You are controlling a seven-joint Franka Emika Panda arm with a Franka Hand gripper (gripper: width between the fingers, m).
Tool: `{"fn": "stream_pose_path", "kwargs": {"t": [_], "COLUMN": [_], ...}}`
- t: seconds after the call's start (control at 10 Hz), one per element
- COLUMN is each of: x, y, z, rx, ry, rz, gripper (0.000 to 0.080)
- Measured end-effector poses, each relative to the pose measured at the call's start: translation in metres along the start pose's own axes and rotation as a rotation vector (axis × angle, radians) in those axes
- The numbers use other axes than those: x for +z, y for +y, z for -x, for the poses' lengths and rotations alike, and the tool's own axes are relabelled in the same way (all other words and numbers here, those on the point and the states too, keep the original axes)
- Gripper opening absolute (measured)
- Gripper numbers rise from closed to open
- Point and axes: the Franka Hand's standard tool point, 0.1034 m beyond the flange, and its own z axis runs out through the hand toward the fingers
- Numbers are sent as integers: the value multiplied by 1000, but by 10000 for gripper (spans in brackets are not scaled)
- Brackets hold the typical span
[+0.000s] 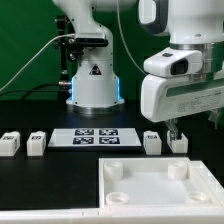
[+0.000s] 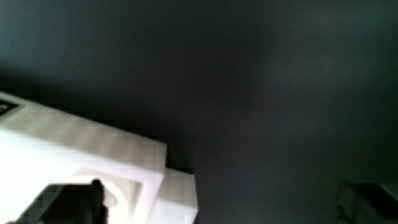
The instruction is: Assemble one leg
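1. Nearest in the exterior view, a large flat white slab [image 1: 160, 190] with round corner sockets lies on the black table [image 1: 40, 185].
2. Behind the slab, a row of parts crosses the table. Two small white tagged blocks [image 1: 10, 143] stand at the exterior view's left, and the marker board [image 1: 95, 138] lies in the middle. Two more small blocks stand at the exterior view's right.
3. The leg [image 1: 178, 141] is the block furthest to the exterior view's right. It stands just beside its neighbour [image 1: 152, 142] and apart from the slab.
4. The claw [image 1: 177, 128] hangs off to the right of the leg, only its left tip close to the leg's top. This view does not show whether they touch.
5. In the wrist view the claw [image 2: 222, 203] is spread wide and grips nothing. Its two dark fingers [image 2: 71, 205] stand far apart with bare table between them. A blurred white shape [image 2: 98, 160] lies by one finger, and which part it is cannot be told.
6. Furthest back stands the arm's white base [image 1: 95, 85], in front of a green backdrop [image 1: 25, 40].
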Motion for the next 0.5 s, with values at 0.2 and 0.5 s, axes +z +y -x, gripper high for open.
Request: {"fn": "stream_pose_path", "kwargs": {"t": [0.2, 0.5], "x": [1, 16], "y": [-3, -18], "z": [1, 34], "rx": [170, 178], "ry": [-4, -35], "rz": [-13, -19], "gripper": [649, 649]}}
